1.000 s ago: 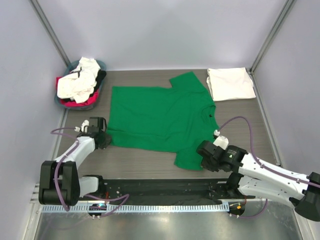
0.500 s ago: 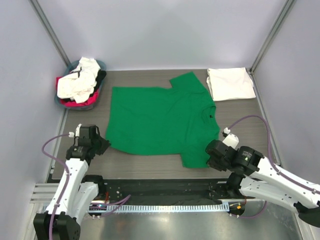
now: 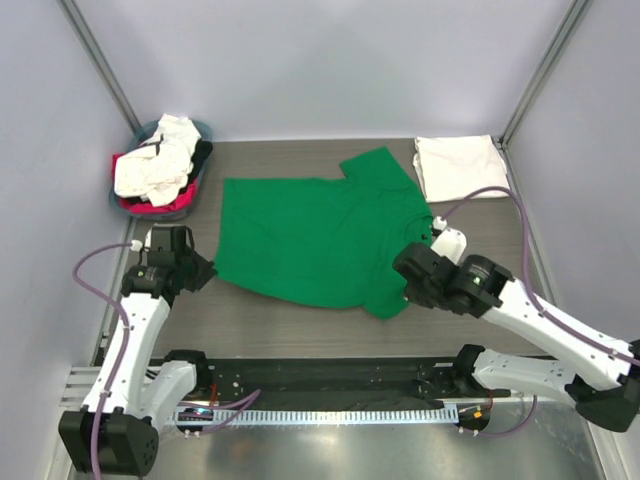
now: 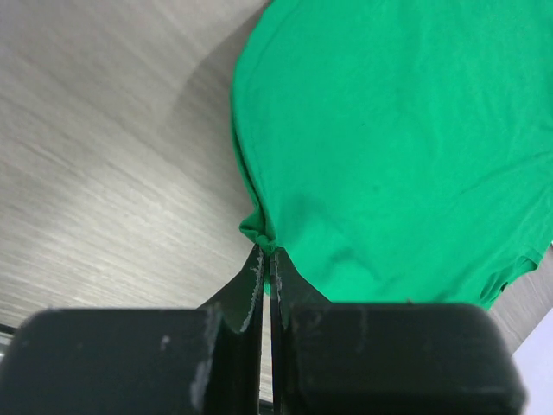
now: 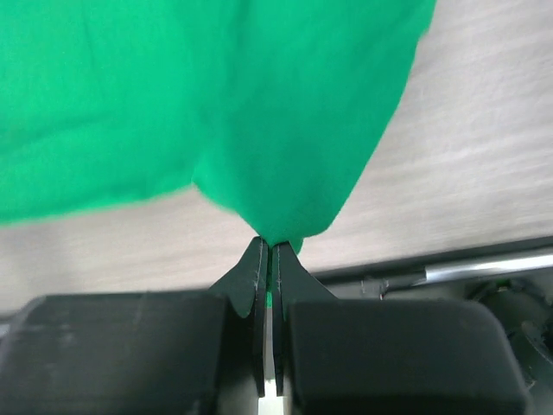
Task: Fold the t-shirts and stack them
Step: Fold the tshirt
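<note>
A bright green t-shirt (image 3: 320,235) lies spread in the middle of the table, its near edge lifted at both corners. My left gripper (image 3: 203,271) is shut on its near left hem corner; in the left wrist view the gripper (image 4: 266,251) pinches a bunch of the green t-shirt (image 4: 397,147). My right gripper (image 3: 408,288) is shut on the near right sleeve; in the right wrist view the gripper (image 5: 268,245) pinches the green t-shirt (image 5: 216,95), which hangs from it. A folded white t-shirt (image 3: 460,167) lies at the far right.
A round grey-blue basket (image 3: 147,130) at the far left holds a white shirt (image 3: 155,165), a pink-red one (image 3: 165,207) and a black one (image 3: 203,155). A black rail (image 3: 320,375) runs along the table's near edge. Side walls stand close on both sides.
Both arms have risen, holding the shirt's near corners. The near edge has come off the table and moved a little away from the rail; the right gripper went back.
</note>
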